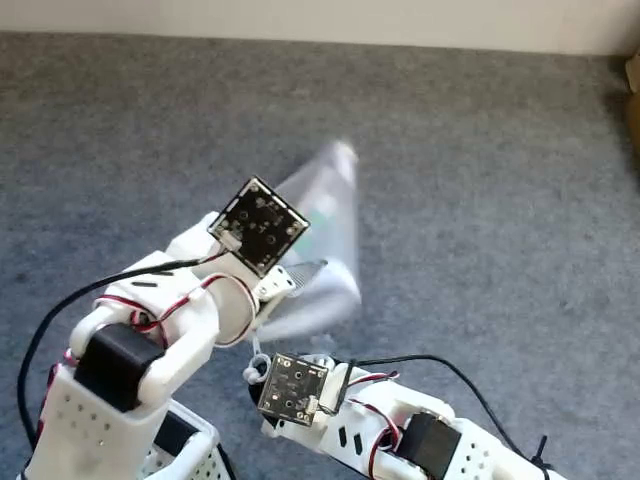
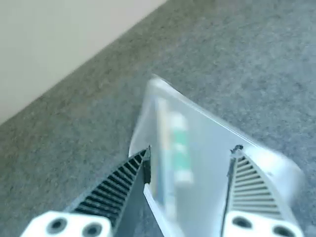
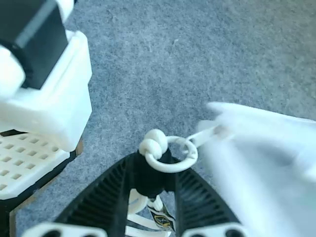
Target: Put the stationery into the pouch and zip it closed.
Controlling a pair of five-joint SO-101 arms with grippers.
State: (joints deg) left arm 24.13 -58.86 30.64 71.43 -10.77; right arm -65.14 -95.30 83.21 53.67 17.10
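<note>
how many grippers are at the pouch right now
2. The left gripper is at the pouch's end. The right gripper, nearer the arm bases, is shut on its zip pull.

Glossy translucent plastic pouch (image 2: 207,148), smooth zip ring (image 3: 168,167), on matt fuzzy cloth (image 1: 480,150).

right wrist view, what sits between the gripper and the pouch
A white ring on a knotted cord, running from the right gripper to the pouch, as the right wrist view shows.
</note>
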